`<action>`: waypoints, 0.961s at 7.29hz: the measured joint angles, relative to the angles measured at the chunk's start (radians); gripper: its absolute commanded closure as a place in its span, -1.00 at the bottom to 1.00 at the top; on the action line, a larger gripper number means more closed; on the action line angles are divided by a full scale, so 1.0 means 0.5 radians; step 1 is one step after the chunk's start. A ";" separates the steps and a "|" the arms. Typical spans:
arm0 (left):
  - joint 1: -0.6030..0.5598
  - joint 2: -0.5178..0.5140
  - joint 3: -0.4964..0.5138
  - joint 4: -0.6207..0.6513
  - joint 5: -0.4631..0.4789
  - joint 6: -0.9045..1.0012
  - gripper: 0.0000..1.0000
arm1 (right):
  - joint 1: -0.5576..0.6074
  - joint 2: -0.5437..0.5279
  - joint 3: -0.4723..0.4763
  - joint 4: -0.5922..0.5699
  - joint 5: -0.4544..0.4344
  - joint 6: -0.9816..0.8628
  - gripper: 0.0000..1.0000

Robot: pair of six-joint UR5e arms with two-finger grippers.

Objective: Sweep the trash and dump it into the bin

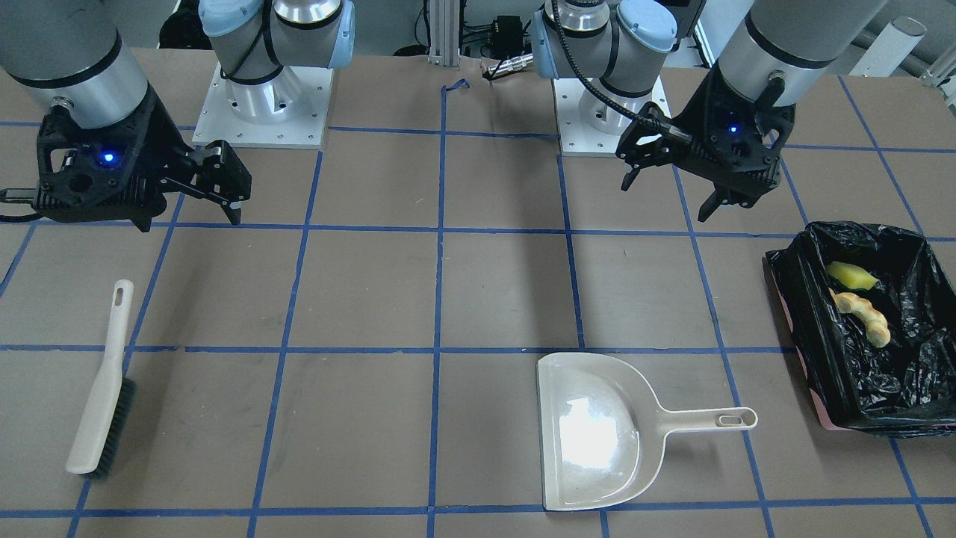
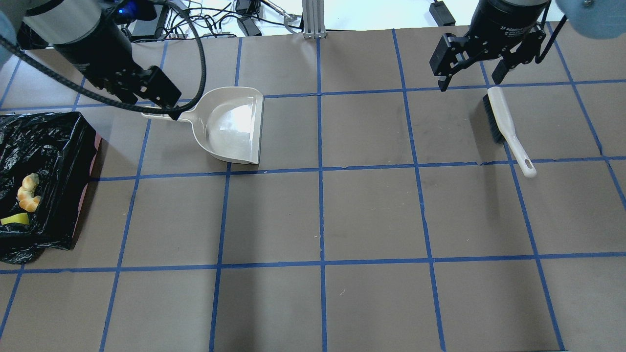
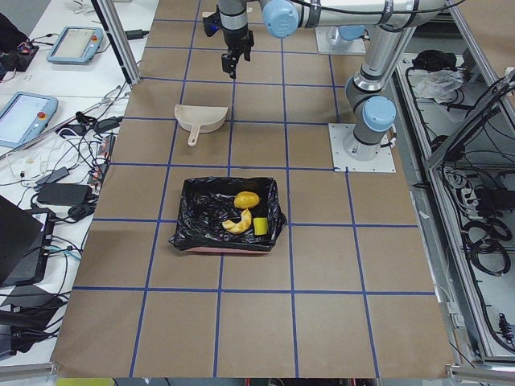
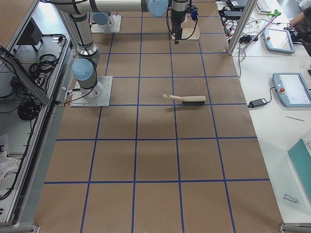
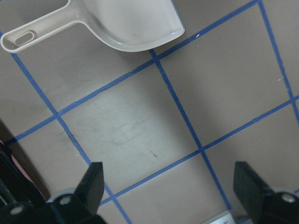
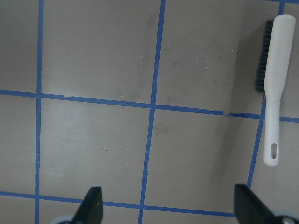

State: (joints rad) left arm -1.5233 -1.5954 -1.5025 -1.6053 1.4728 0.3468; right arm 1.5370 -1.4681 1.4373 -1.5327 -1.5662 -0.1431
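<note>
Far left in the overhead view: the bin, lined with crinkled black plastic, the trash inside it, a cream curved slice beside a yellow-green wedge. Next, the left gripper, raised above the table, fingers spread wide with nothing between them. Close by, the dustpan, flat, apart from the bin, handle pointing toward it. Far right, the right gripper, likewise agape and empty, raised near the brush. On its wrist, white print starting "2F Adapt", the remainder too small to read.
</note>
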 measured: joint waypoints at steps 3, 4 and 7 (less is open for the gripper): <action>-0.084 0.034 0.001 -0.098 0.187 -0.682 -1.00 | 0.000 0.000 0.000 0.003 0.002 0.001 -1.00; -0.085 0.048 -0.005 -0.172 0.214 -0.862 -1.00 | 0.000 0.000 0.000 0.004 0.003 0.001 -1.00; -0.070 0.056 0.009 -0.157 0.234 -0.982 -1.00 | -0.002 0.003 0.003 -0.004 0.004 0.002 -1.00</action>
State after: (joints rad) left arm -1.5585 -1.5673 -1.4980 -1.6836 1.5896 -0.1442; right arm 1.5361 -1.4667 1.4386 -1.5345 -1.5643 -0.1423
